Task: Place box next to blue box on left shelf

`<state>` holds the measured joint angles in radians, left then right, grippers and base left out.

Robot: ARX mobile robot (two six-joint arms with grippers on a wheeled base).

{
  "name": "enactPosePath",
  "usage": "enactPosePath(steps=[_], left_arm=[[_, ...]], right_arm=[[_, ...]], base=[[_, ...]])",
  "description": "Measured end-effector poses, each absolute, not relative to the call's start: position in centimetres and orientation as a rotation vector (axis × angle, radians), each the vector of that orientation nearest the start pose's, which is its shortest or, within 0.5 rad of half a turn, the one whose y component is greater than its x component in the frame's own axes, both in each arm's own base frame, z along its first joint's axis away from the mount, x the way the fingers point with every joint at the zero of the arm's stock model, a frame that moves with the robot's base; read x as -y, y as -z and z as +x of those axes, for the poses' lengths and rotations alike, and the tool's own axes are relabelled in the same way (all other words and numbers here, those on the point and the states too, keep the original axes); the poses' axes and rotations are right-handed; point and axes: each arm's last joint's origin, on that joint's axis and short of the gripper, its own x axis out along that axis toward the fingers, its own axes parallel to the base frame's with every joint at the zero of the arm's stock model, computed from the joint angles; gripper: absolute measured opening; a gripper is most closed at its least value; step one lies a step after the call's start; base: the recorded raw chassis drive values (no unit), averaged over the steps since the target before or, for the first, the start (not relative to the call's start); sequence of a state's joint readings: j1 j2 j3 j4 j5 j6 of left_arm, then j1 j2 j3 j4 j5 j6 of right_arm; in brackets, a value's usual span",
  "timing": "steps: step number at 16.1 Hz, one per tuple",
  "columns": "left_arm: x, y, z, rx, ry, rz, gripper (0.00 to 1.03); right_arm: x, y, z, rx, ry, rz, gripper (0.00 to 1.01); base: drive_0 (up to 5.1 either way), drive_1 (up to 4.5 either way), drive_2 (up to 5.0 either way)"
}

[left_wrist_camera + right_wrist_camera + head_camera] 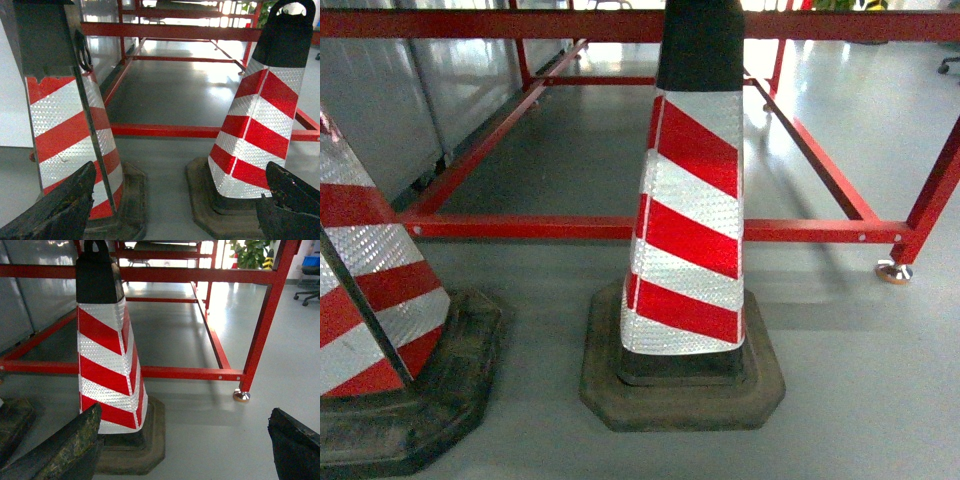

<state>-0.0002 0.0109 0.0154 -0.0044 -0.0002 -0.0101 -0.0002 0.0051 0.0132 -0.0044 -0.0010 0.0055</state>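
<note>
obstacles: two cones [690, 200] [370, 290], red frame [620, 228] | free: floor gap between cones

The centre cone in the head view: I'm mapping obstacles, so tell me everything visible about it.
The cone stands upright on the grey floor, in front of the red frame. Its tapering body carries slanted red and white reflective stripes under a black top, which the picture cuts off. It sits in a dark, worn, rubbery-looking base with cut corners. Nothing else touches it.
</note>
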Motion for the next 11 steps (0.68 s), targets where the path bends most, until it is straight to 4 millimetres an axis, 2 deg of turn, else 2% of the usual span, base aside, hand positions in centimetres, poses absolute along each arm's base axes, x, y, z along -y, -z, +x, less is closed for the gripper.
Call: enactPosePath(steps=[11], left_arm=[[0.00, -16.75, 9.74, 0.001, 0.000, -0.010, 0.98]], right_arm=[[0.00, -16.71, 9.72, 0.003, -0.001, 0.006, 0.98]], base=[[0.0, 0.00, 0.0]])
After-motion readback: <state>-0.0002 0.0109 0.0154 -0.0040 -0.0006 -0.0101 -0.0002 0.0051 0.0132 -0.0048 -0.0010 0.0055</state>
